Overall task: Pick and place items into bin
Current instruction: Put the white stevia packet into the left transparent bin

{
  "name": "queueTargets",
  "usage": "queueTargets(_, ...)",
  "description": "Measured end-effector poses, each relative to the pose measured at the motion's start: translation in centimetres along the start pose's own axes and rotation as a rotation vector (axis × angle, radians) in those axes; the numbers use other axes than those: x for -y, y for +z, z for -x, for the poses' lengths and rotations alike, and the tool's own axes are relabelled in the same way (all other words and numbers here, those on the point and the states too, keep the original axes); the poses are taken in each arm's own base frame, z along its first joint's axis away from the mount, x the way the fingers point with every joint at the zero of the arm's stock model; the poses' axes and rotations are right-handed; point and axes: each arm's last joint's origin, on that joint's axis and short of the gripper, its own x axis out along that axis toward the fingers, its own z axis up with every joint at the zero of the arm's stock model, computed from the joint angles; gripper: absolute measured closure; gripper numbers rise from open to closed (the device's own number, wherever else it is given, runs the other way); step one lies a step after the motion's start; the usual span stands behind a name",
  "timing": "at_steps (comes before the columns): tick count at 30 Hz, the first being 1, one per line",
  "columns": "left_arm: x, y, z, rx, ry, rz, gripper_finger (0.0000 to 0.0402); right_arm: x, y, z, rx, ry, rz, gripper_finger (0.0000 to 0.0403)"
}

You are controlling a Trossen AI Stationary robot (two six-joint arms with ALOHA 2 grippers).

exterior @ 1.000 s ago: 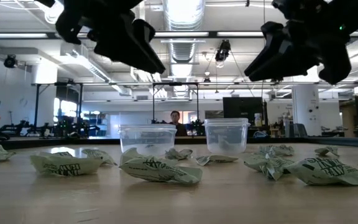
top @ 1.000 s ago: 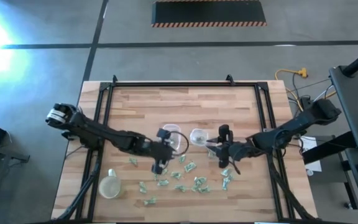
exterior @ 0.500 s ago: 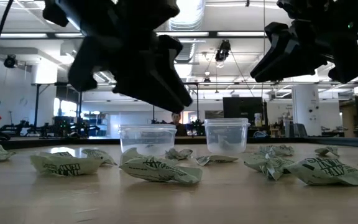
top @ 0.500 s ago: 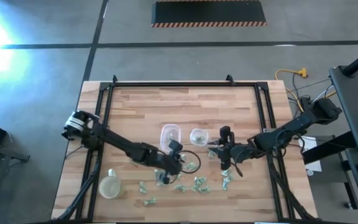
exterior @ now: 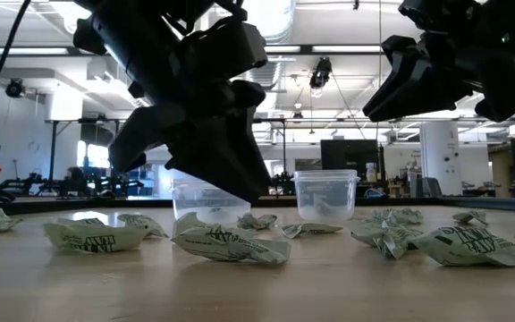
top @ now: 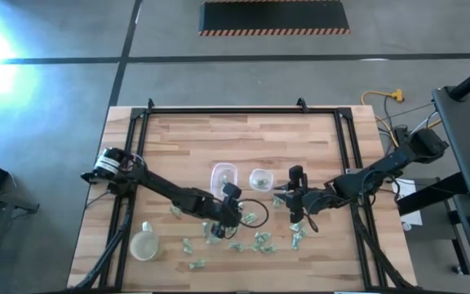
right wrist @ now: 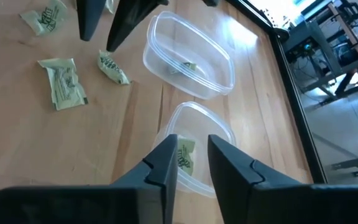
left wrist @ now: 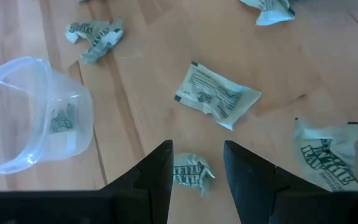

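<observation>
L gripper point(left wrist: 196, 167) is hanging low over the wooden table point(top: 186, 139) w/ fingers point(left wrist: 156, 175) apart & nothing between them; a crumpled pale-green packet point(left wrist: 190, 174) is lying on the wood right under the gap. A flatter packet point(left wrist: 216, 95) is sitting just beyond it, another point(left wrist: 327, 152) off to the side, more scattered across the near part of the table point(top: 258, 241). R gripper point(right wrist: 192, 158) is hovering over the smaller clear container point(top: 259, 178), fingers point(right wrist: 161, 162) spread w/ a gap; a green packet point(right wrist: 184, 154) is showing between them inside that container, but can't tell if it's pinched or just lying there. The larger clear rectangular container point(right wrist: 188, 56) is sitting just beside the small one, also w/ a packet inside point(right wrist: 189, 66). In the low view both containers point(exterior: 326, 195) are standing upright behind the packets point(exterior: 230, 244). A round translucent cup or jug with a handle is standing near the table's L front corner, well apart from the rest.
</observation>
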Motion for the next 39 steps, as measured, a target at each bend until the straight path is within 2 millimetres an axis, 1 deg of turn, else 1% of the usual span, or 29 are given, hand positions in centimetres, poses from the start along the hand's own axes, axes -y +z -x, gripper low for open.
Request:
queueTargets(7,0.0,0.0,0.0,-0.001,-0.001,0.019,0.0276,0.0,0.0,0.0,0.000,0.000,-0.007,0.0330)
queueTargets(12,0.5,0.2,0.2,0.003,-0.011,0.007,0.0276,0.0,0.0,0.0,0.000,0.000,-0.007,0.0330)
queueTargets(17,1.0,1.9,1.1,0.016,-0.014,-0.011,0.0276,0.0,0.0,0.0,0.000,0.000,-0.008,0.0330)
queueTargets(19,1.5,2.4,1.6,-0.012,0.006,-0.016,0.0276,0.0,0.0,0.0,0.000,0.000,-0.008,0.0330)
queueTargets(23,2.5,2.8,3.4,-0.179,0.084,0.033,0.0276,0.0,-0.1,0.0,-0.003,0.000,-0.019,0.0330)
queueTargets(27,3.3,2.7,5.5,-0.334,0.144,0.166,0.0276,0.0,-0.1,0.0,-0.005,0.001,-0.021,0.0330)
queueTargets(31,4.2,1.1,6.9,-0.521,0.124,0.228,0.0276,0.0,-0.1,0.0,-0.005,0.001,-0.022,0.0330)
queueTargets(35,4.6,-0.9,7.9,-0.724,0.118,0.344,0.0276,0.0,-0.1,0.0,-0.003,0.000,-0.023,0.0330)
queueTargets(39,4.9,-2.3,8.4,-0.830,0.109,0.394,0.0276,0.0,0.0,0.0,-0.001,0.000,-0.025,0.0330)
